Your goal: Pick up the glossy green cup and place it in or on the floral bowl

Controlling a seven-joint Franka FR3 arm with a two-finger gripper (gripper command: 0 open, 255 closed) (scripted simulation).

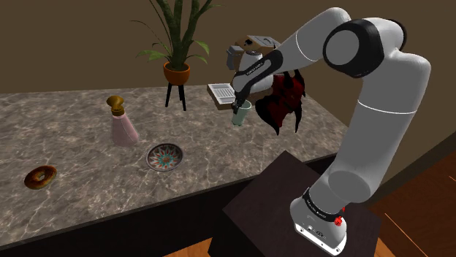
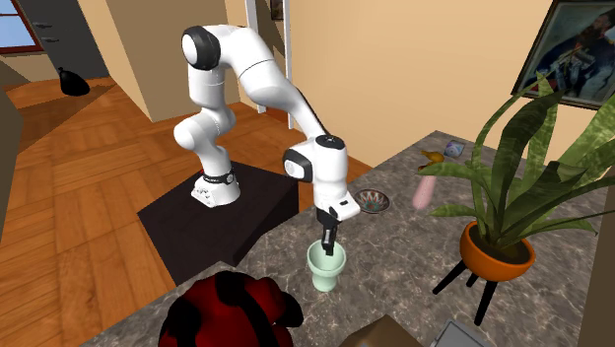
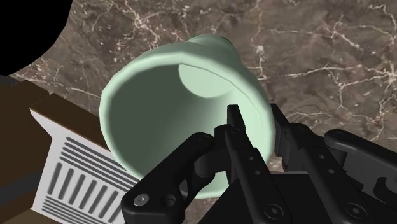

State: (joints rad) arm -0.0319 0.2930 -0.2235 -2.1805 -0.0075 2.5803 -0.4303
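Note:
The pale green cup (image 1: 242,116) stands upright at the back of the marble counter, and I cannot tell whether its base touches the surface. My gripper (image 1: 237,104) comes down on it from above and is shut on its rim. In the wrist view one finger (image 3: 236,130) is inside the cup (image 3: 159,95) and the other is outside the wall. The second exterior view shows the gripper (image 2: 328,240) dipping into the cup (image 2: 326,268). The floral bowl (image 1: 164,157) lies nearer the counter's front, to the shoulder view's left of the cup, and is empty; it also appears as the bowl (image 2: 374,201).
A pink vase with a gold top (image 1: 122,124) stands behind the bowl. A doughnut (image 1: 40,177) lies far left. A potted plant on a stand (image 1: 177,73), a printed box (image 1: 221,93) and a red-black object (image 1: 285,102) crowd around the cup.

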